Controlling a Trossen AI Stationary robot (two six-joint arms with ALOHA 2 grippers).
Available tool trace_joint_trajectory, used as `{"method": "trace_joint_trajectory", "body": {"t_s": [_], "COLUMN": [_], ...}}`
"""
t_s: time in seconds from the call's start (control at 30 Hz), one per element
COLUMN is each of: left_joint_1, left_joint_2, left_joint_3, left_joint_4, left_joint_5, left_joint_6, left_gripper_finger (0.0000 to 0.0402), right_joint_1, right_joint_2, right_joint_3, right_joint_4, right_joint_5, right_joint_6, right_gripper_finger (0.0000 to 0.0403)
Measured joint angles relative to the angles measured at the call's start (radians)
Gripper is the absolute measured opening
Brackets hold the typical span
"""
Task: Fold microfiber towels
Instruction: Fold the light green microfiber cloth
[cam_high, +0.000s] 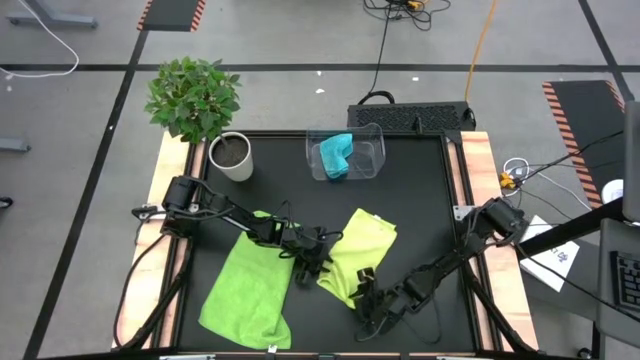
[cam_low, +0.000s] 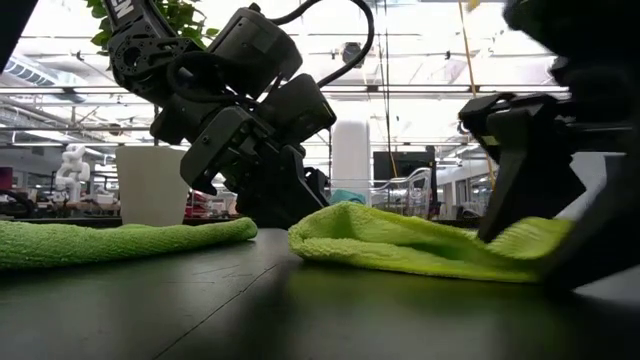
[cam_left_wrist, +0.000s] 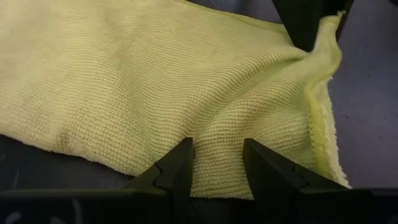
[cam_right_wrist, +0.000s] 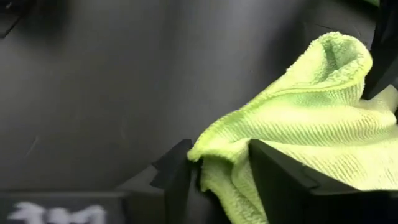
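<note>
A lime-green towel (cam_high: 360, 252) lies crumpled in the middle of the black table. My left gripper (cam_high: 318, 262) is at its left edge, open around it. At its near corner my right gripper (cam_high: 365, 290) is open around it as well. A second lime-green towel (cam_high: 245, 288) lies spread flat at the near left, partly under my left arm. The turquoise towel (cam_high: 335, 155) sits bunched inside the clear bin (cam_high: 372, 150) at the far side. My left gripper (cam_left_wrist: 217, 146) has the towel's edge (cam_left_wrist: 217, 165) between its two fingers, which slant down from the table's left. The cloth rests on the table, humped and slack beyond the fingers. How many layers are between them I cannot tell. My right gripper (cam_right_wrist: 221, 149) has a bunched, folded corner (cam_right_wrist: 214, 155) of the same towel between its two fingers. They slant down from the table's near right. The cloth rises in a hump (cam_right_wrist: 339, 56) beyond them, and its lower part (cam_low: 420, 255) lies on the table.
A potted plant (cam_high: 195, 100) in a white pot (cam_high: 232, 157) stands at the far left corner. Wooden rails (cam_high: 478, 175) line the table's sides. Bare black table (cam_high: 420, 200) lies between the bin and my right arm.
</note>
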Motion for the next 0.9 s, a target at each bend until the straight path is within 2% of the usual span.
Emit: {"method": "trace_joint_trajectory", "body": {"t_s": [0.23,0.4,0.63,0.9], "left_joint_1": [0.0,0.0,0.0,-0.018], "left_joint_2": [0.0,0.0,0.0,-0.043], "left_joint_3": [0.0,0.0,0.0,-0.002], "left_joint_4": [0.0,0.0,0.002,-0.018], "left_joint_5": [0.01,0.012,0.011,-0.024], "left_joint_6": [0.0,-0.001,0.0,0.137], "left_gripper_finger": [0.0145,0.0145,0.0145,0.0145], "right_joint_1": [-0.014,-0.014,0.02,0.037], "right_joint_2": [0.002,-0.018,-0.111,-0.157], "right_joint_3": [-0.001,-0.002,-0.009,-0.007], "right_joint_4": [-0.004,-0.009,-0.031,-0.015], "right_joint_5": [0.002,0.01,0.021,0.016], "right_joint_6": [0.013,0.018,0.001,-0.002], "right_gripper_finger": [0.0015,0.0006,0.0002,0.0001]}}
